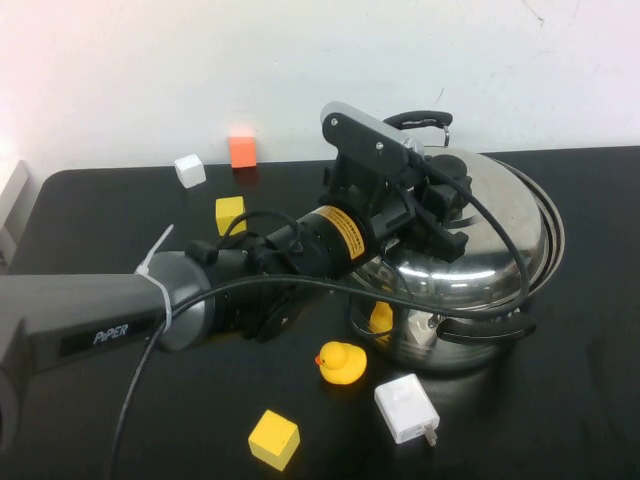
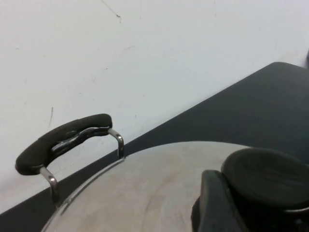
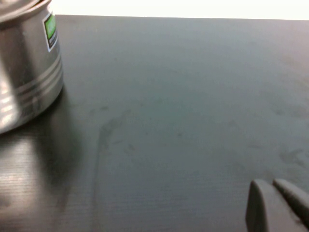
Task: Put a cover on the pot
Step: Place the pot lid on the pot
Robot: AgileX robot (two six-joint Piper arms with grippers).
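Left gripper over lidded pot, right gripper low above black table.

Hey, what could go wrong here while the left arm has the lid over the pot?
The lid sits tilted on the pot, overhanging its rim, so released now it might slide off. The left gripper is at the lid's knob; a slip could drop it. The rubber duck and white adapter lie close beside the pot. The right gripper rests low over the table.

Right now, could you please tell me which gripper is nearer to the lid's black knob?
Left. The left gripper is at the knob on the lid. The right gripper sits low over the table, away from the pot.
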